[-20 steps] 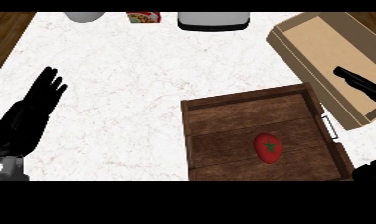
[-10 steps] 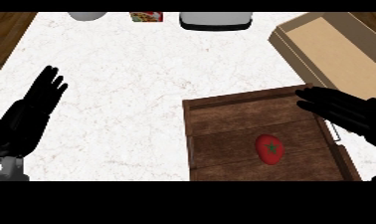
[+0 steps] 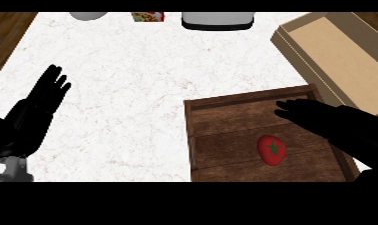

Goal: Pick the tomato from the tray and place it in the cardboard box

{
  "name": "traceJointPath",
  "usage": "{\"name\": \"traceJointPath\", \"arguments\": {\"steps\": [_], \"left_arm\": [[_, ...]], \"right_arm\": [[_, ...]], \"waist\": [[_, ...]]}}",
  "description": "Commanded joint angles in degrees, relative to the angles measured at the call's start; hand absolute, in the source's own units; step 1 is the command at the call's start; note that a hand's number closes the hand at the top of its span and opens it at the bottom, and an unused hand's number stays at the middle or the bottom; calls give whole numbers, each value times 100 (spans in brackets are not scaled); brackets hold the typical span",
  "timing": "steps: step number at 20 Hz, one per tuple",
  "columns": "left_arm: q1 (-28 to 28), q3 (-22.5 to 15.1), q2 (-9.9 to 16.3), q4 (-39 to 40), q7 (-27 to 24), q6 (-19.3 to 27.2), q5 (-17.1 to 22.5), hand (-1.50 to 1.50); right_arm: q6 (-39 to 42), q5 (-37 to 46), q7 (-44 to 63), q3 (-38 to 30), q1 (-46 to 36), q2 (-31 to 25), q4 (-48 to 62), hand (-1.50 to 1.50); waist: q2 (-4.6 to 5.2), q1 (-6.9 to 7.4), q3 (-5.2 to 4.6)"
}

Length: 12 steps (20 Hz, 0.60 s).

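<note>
Tomato [image 3: 272, 149] sits in the tray [image 3: 221, 134]; right hand [image 3: 325, 119] hovers just beyond it, fingers straight, holding nothing. This looks like the reach: next, lower and close. Left hand [image 3: 37, 109] rests open, well left of the tray. Cardboard box [image 3: 325, 54] waits beyond.

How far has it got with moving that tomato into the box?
Nothing is finished yet: the tomato lies on the wooden tray, and the cardboard box holds nothing that shows. Right now the right hand is over the tray with straight fingers, just beyond the tomato. The left hand rests open at the left. Grasping, carrying and placing all remain.
</note>
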Motion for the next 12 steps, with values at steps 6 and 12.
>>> {"name": "traceJointPath", "arguments": {"steps": [6, 12], "left_arm": [[-4, 301, -161, 146, 29, -299, -223, 0], [-147, 340, -280, -131, 443, -229, -390, 0]], "right_arm": [[769, 706, -151, -298, -39, 514, 399, -150], [537, 1513, -331, 65, 270, 1246, 387, -150]], "waist": [[0, -20, 3], [-1, -14, 4]]}}
